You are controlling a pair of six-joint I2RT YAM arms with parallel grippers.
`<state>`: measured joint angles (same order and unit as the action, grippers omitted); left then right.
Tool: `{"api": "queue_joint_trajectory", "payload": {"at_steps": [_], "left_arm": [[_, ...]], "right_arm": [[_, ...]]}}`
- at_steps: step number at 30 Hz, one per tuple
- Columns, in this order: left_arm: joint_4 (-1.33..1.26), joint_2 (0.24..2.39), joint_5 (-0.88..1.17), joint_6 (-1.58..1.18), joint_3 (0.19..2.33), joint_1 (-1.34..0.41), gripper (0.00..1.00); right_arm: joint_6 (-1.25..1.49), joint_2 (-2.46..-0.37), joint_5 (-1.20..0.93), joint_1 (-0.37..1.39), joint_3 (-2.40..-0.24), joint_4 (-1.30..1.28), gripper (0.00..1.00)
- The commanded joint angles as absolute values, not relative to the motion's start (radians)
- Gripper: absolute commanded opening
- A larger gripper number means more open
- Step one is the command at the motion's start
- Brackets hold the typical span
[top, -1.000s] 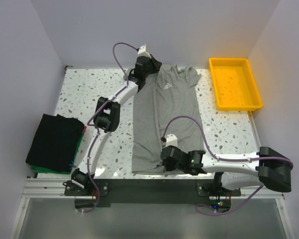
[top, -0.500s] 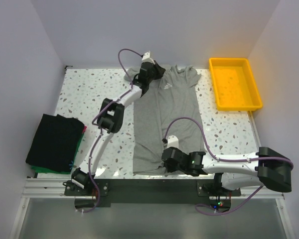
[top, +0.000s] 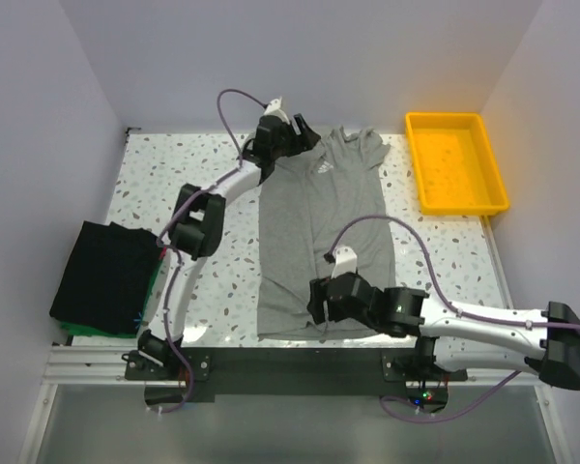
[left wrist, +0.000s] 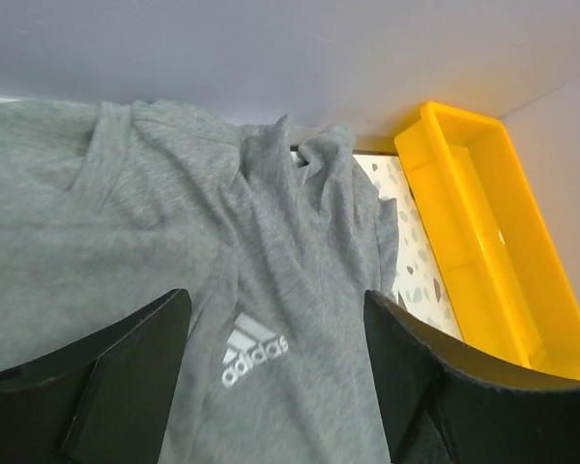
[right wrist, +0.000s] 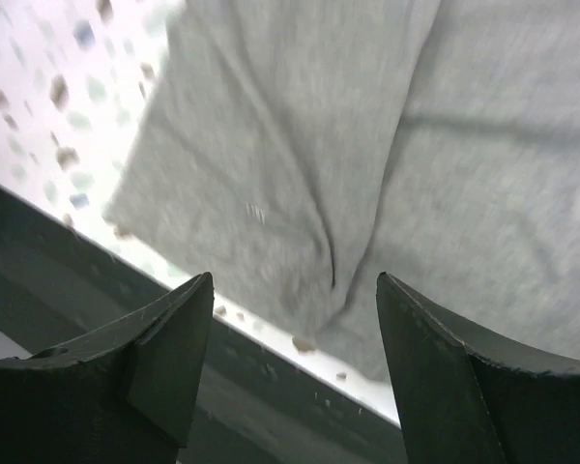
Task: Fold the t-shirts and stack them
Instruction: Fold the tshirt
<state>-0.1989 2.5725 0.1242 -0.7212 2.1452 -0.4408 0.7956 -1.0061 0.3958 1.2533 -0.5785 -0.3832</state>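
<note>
grey t-shirt: front up on the speckled table, left side folded lengthwise onto the middle, collar at the far end, hem at the near edge; cloth is crumpled at its shoulder on the tray side.
logo: small, white, on the grey t-shirt's chest.
left gripper: over the grey t-shirt's far left shoulder, released, fingers spread wide with only chest cloth showing below them.
right gripper: over the grey t-shirt's near hem, released, fingers wide apart and gripping nothing; cannot tell whether the tips touch the cloth.
black t-shirt: folded, well apart to the left of the grey t-shirt's hem end.
green t-shirt: in that same pile left of the grey t-shirt, only an edge showing under the black one.
yellow tray: right of the grey t-shirt's collar end, not touching it.
</note>
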Motion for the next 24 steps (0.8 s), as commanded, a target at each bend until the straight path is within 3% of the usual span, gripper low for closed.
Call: {"api": "queue_joint_trajectory", "payload": {"at_steps": [1,5,7,8,10,17,24], "left_arm": [[-0.202,2.269,0.184,-0.663,1.941,-0.405,0.77],[-0.177,1.981,0.137,-0.664,1.643,-0.405,0.77],[-0.126,1.892,0.098,-0.693,1.475,-0.408,0.74],[-0.091,1.852,0.078,-0.727,1.427,-0.413,0.67],[0.022,1.737,0.019,-0.75,1.289,-0.429,0.56],[0.247,1.406,-0.115,-0.799,0.922,-0.535,0.41],[0.377,1.171,-0.144,-0.854,0.692,-0.646,0.36]], "right_arm": [[0.658,-0.998,0.423,1.117,-0.724,-0.423,0.72],[0.517,-1.179,0.059,0.707,-0.891,-0.367,0.68],[0.442,-1.346,0.029,0.646,-1.056,-0.362,0.65],[0.421,-1.412,0.014,0.606,-1.115,-0.359,0.64],[0.385,-1.58,-0.043,0.572,-1.271,-0.35,0.59],[0.338,-1.938,-0.121,0.54,-1.572,-0.29,0.55],[0.301,-2.204,-0.156,0.54,-1.811,-0.27,0.53]]}}
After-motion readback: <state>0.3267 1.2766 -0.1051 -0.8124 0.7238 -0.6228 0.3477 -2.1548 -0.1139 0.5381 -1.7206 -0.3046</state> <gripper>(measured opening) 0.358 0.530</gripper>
